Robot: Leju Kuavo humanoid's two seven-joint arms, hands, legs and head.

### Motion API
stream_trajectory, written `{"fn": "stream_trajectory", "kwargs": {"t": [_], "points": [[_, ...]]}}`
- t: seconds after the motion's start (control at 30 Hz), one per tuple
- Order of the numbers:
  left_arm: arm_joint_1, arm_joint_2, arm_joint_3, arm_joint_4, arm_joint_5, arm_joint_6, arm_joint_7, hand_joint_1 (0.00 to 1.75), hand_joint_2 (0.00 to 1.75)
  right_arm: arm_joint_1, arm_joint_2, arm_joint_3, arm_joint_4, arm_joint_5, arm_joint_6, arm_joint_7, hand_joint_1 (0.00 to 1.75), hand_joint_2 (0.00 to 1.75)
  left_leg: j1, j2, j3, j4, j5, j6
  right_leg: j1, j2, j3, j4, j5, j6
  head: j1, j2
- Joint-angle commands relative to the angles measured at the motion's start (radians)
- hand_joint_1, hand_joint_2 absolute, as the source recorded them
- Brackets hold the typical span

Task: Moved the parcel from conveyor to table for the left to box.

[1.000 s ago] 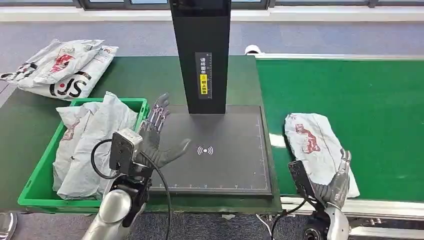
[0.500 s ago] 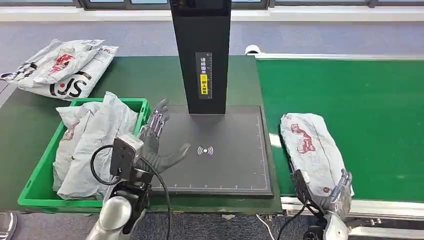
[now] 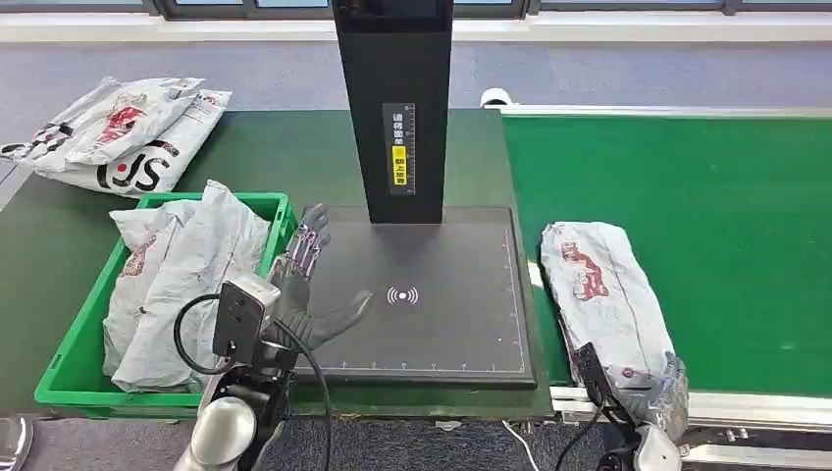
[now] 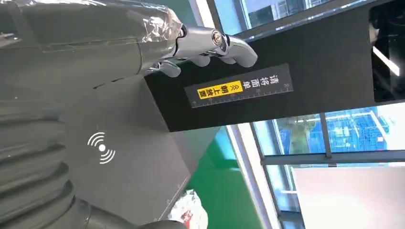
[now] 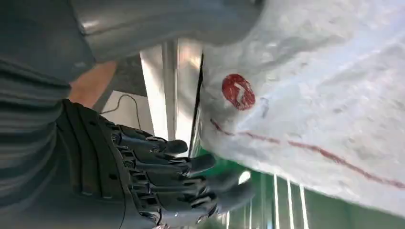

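fingers [image 3: 312, 240] on the left hand [image 3: 304, 285] are spread over the black pad [image 3: 442, 324], holding nothing. right hand [image 3: 659, 391] grips one parcel [image 3: 598, 294] by its near end on the belt's [image 3: 706, 196] left edge. one bin [image 3: 69, 363] with bags, two more bags [image 3: 118, 132] behind.
left wrist: same splayed fingers [image 4: 219, 45].
right wrist: fingers [image 5: 162, 176] nearly straight beside the parcel's edge.

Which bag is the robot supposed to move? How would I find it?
Look at the bright green conveyor belt on the right. At its near left edge, beside the black scanner pad, lies one white parcel with a red print. It is the only bag on the belt; the others sit in the green crate or on the far table corner.
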Motion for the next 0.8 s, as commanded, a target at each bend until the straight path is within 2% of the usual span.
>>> {"fn": "stream_trajectory", "kwargs": {"t": [0.03,0.37,0.5,0.63,0.8], "points": [[0.024,0.014,0.032,-0.007,-0.005,-0.001,0.004,0.00,1.75,-0.061,-0.016,-0.059,0.150,-0.002,0.015,-0.024,1.75,1.75,0.000,0.001,0.002,-0.001,0.000,0.000,0.000,0.000,0.002,-0.002,0.001,0.000,0.000,0.000],[0.027,0.017,0.036,-0.014,-0.010,0.005,0.003,0.00,1.75,-0.048,-0.007,-0.051,0.100,-0.008,0.019,-0.056,1.75,1.75,0.001,0.000,0.003,-0.002,0.000,0.000,0.001,-0.001,0.004,-0.002,0.000,0.000,0.000,0.000],[0.037,0.019,0.042,-0.023,-0.016,0.009,0.002,0.00,1.75,0.014,0.030,0.000,-0.121,-0.038,0.044,-0.084,1.75,1.75,0.000,0.001,0.002,-0.001,0.000,0.000,0.001,0.000,0.002,-0.001,0.000,0.000,0.000,0.000],[0.042,0.016,0.044,-0.027,-0.019,0.010,0.001,0.00,1.75,0.047,0.038,0.034,-0.237,-0.045,0.061,-0.083,1.75,1.75,0.000,0.001,0.002,-0.001,0.000,0.000,0.001,0.001,0.002,-0.001,0.000,0.000,0.000,0.000],[0.042,0.016,0.044,-0.028,-0.020,0.010,0.001,0.00,1.75,0.051,0.037,0.039,-0.251,-0.048,0.062,-0.082,1.75,1.75,0.000,0.001,0.002,-0.001,0.000,0.000,0.001,0.000,0.002,-0.001,0.000,0.000,0.000,0.000]]}}
